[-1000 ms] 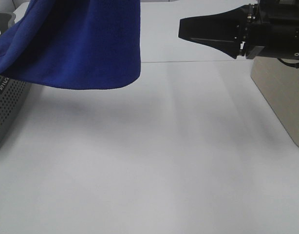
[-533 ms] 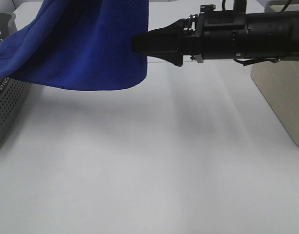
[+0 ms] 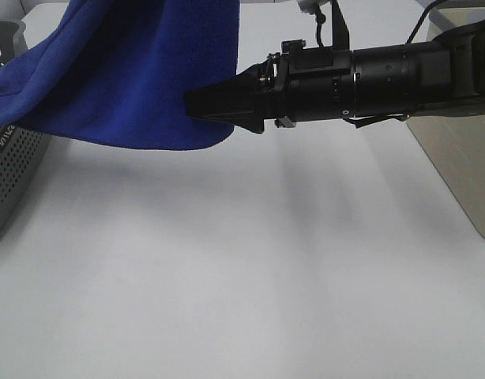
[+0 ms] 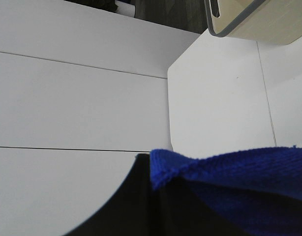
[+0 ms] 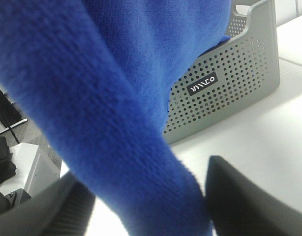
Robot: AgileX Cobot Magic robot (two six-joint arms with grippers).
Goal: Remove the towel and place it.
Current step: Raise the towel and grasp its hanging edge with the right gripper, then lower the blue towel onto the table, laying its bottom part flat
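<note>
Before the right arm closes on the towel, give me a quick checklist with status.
1. Towel between the right fingers: ok, a fold hangs between them.
2. Right gripper closed on it: not ok, the fingers stand apart.
3. Left gripper holding the towel edge: ok, the edge sits pinched at its finger.
4. Towel off the gray basket: not ok, its far end lies over the rim.
5. Right arm clear of the beige basket: cannot tell, they overlap in the high view.
</note>
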